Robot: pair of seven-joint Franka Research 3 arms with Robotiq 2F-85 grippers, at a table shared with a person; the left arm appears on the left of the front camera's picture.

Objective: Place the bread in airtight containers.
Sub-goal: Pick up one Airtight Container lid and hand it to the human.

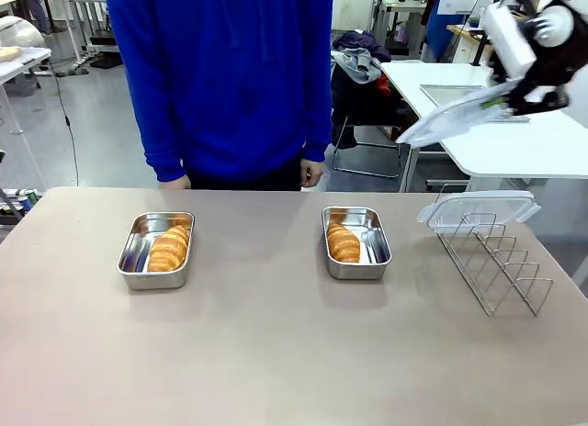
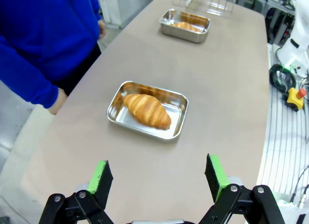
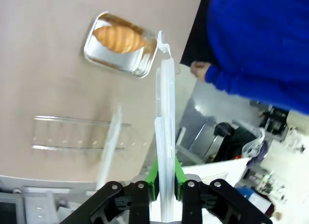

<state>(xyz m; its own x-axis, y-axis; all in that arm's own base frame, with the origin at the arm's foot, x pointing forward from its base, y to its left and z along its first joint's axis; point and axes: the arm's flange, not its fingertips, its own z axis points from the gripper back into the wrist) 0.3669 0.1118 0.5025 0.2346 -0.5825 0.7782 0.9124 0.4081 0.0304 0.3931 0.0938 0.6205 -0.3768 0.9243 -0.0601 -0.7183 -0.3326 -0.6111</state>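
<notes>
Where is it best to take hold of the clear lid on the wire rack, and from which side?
The lid is thin and leans on the wire rack, so probably pinch its free upper long edge, coming from above.

Item 1: left pan (image 1: 154, 281), shallow rectangular stainless steel with rounded corners, shiny, uncovered, flat on the table. Contents: first croissant (image 1: 170, 249), golden-brown and ridged, lying lengthwise along the pan's right half

Item 2: right pan (image 1: 356, 271), same make, uncovered. Contents: second croissant (image 1: 343, 243), lengthwise in the left half

Item 3: first lid (image 1: 450, 121), clear plastic, tilted in the air well above the pans, pinched by the right gripper (image 3: 165, 173)

Item 4: second lid (image 1: 478, 208), clear, lying on top of the wire rack (image 1: 496, 270) beside the right pan
</notes>
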